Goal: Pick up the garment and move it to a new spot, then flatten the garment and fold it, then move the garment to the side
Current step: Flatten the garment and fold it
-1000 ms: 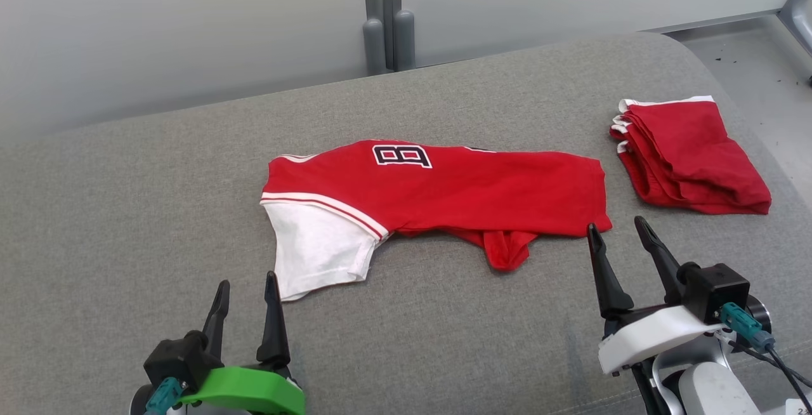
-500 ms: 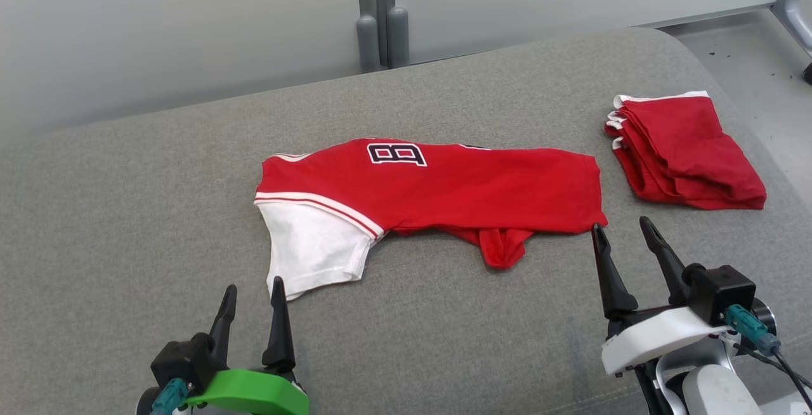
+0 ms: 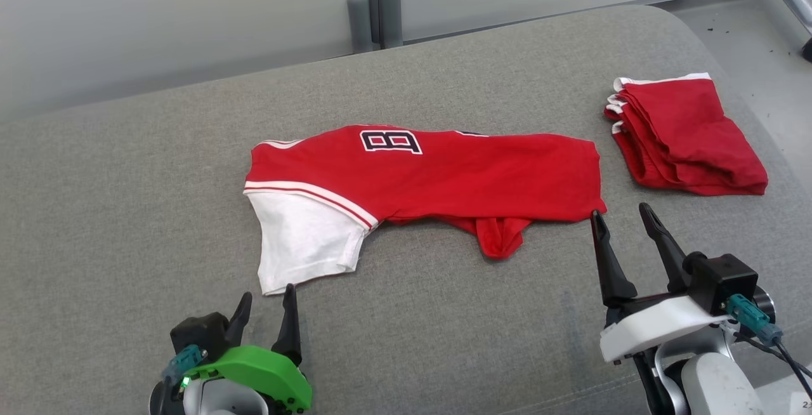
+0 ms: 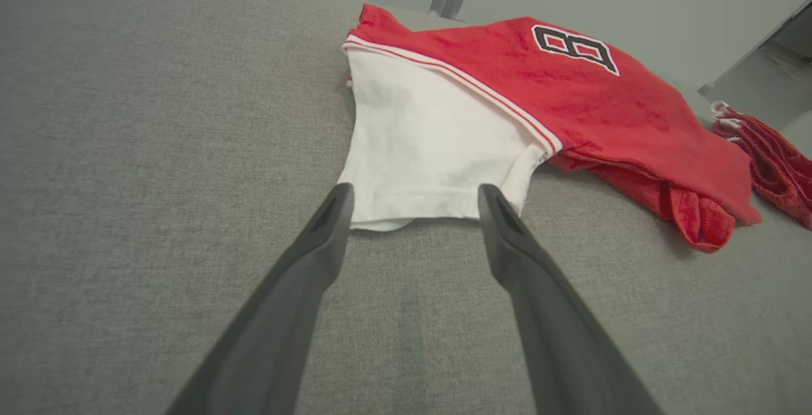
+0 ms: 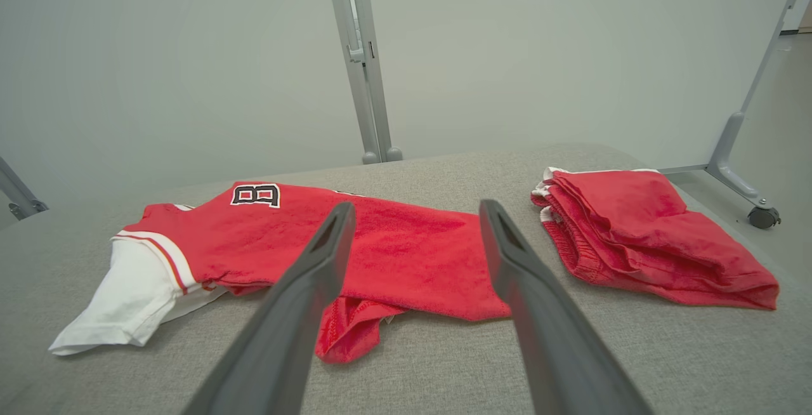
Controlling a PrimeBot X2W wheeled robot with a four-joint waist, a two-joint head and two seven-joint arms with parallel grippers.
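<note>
The garment (image 3: 444, 174) is a red jersey with a black-and-white "8" and a white sleeve (image 3: 304, 243), folded lengthwise on the grey cushion. A red fold of it pokes out at the front (image 3: 501, 240). My left gripper (image 3: 265, 307) stands open just in front of the white sleeve's hem (image 4: 412, 205), apart from it. My right gripper (image 3: 618, 215) is open, its fingertips at the garment's (image 5: 406, 250) front right corner, with nothing held between them.
A second red garment (image 3: 682, 136) lies folded at the cushion's right end (image 5: 641, 231). The cushion (image 3: 127, 212) drops off at the right to a grey floor. A grey post (image 3: 371, 2) and a pale wall stand behind.
The head camera has tilted, so everything sits higher in the picture. My left gripper has drawn lower and tilted, and both grippers stay open.
</note>
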